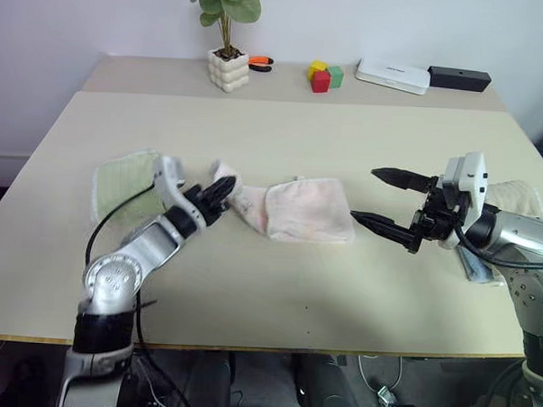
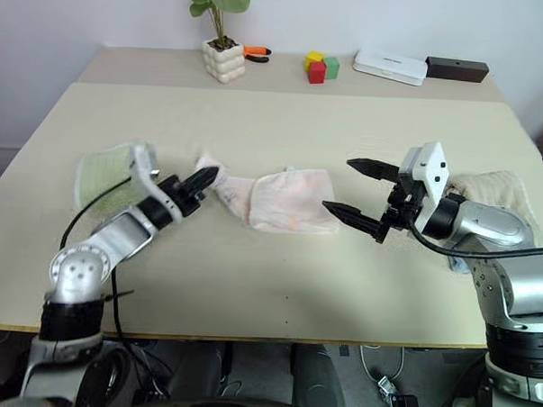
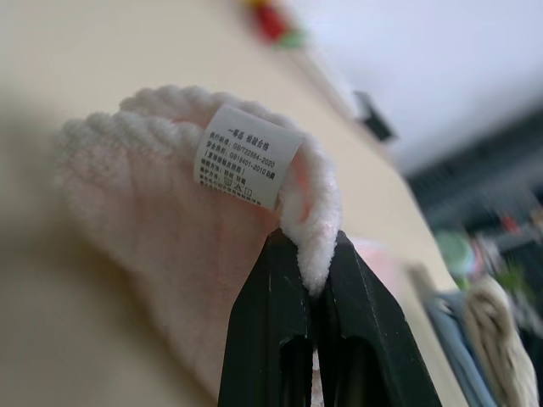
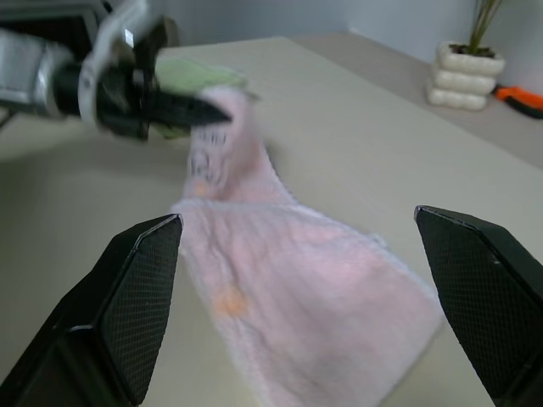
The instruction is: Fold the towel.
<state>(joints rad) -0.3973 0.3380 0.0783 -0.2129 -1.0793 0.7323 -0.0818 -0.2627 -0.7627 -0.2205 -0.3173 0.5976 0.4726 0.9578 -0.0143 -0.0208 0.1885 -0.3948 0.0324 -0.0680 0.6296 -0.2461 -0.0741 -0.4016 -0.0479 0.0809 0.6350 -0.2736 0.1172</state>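
Far left of the table (image 1: 276, 294): a light green folded towel (image 1: 119, 181) lies flat near the left edge, partly behind the left arm.

Left gripper (image 1: 223, 191): fingers pressed together and clamped on a corner of the towel (image 1: 303, 212). The pinched corner is lifted off the tabletop; the left wrist view shows the pale pink terry edge squeezed between the two black fingertips (image 3: 280, 280), with the small white tag (image 3: 246, 155) (printed text, too fine to read) just past the tips.

Towel: pale pink with whitish edges, at mid-table between the two grippers. From the raised corner it runs down to the right; the remainder lies flat on the table as a roughly square patch, already doubled over by the look of the layered left edge (cannot confirm the layer count).

Right gripper (image 1: 389, 202): jaws wide apart, holding nothing, pointing left toward the towel's right edge and hovering near it without touching. Right wrist view looks between both fingers onto the pink cloth, with the left gripper beyond it.

Far right: a beige towel (image 1: 522, 195) lies by the table edge, mostly behind the right arm.

Back shelf, left to right: potted plant (image 1: 227, 35) in a white pot, an orange-handled tool (image 1: 259, 64), coloured blocks (image 1: 324, 76), a flat white box (image 1: 392, 75), a black box (image 1: 458, 78).
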